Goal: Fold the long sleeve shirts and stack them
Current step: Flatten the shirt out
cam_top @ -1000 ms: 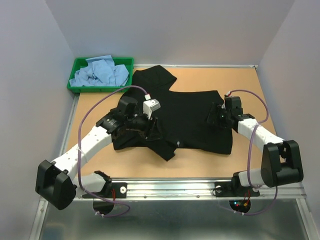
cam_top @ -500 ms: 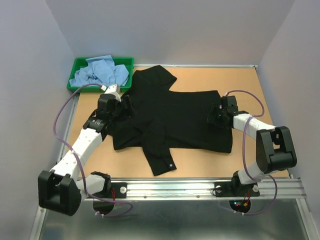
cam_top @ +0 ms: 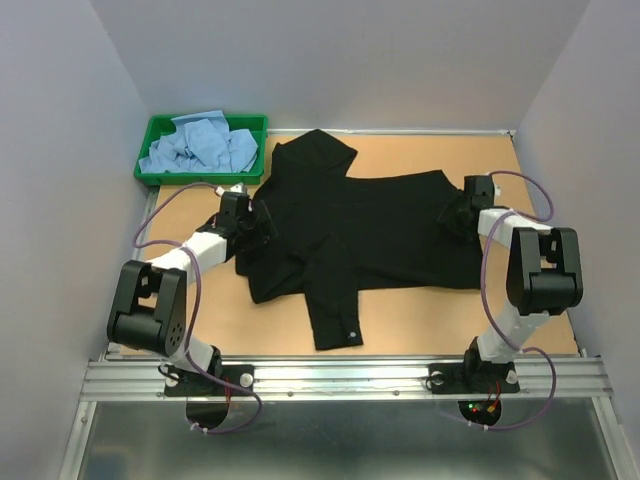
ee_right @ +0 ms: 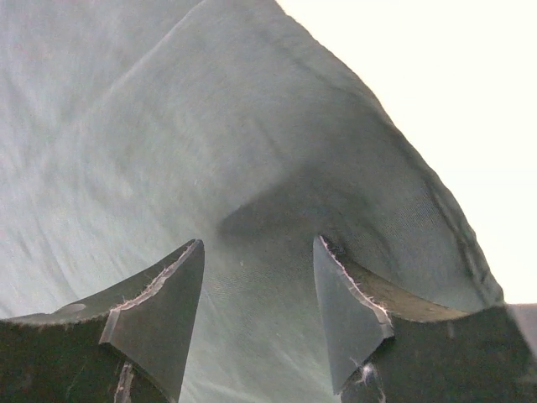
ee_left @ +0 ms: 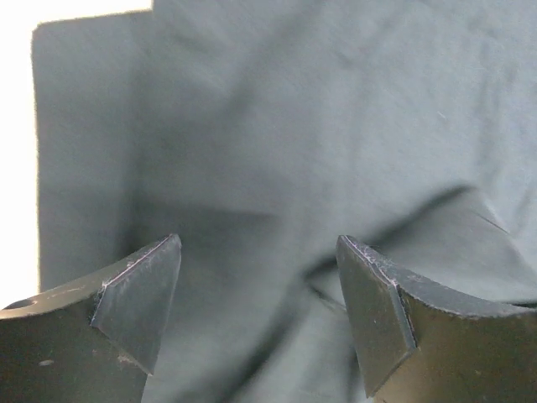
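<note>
A black long sleeve shirt [cam_top: 385, 230] lies spread across the brown table, one sleeve [cam_top: 332, 305] folded toward the front edge. Light blue shirts [cam_top: 198, 146] lie crumpled in a green tray. My left gripper [cam_top: 257, 222] sits low at the shirt's left edge; in the left wrist view it [ee_left: 258, 252] is open, with black cloth [ee_left: 294, 126] beneath the jaws. My right gripper [cam_top: 455, 212] sits at the shirt's right edge; in the right wrist view it [ee_right: 258, 245] is open over a raised fold of black cloth [ee_right: 168, 126].
The green tray [cam_top: 150, 172] stands at the back left corner. Grey walls close the table [cam_top: 500, 160] on three sides. A metal rail [cam_top: 350, 375] runs along the near edge. Bare table shows right of the shirt [ee_right: 470, 84].
My left gripper moved from the shirt's middle to its left edge, leaving the sleeve lying toward the front. My right gripper shifted back and right. The shirt slid slightly rightward.
</note>
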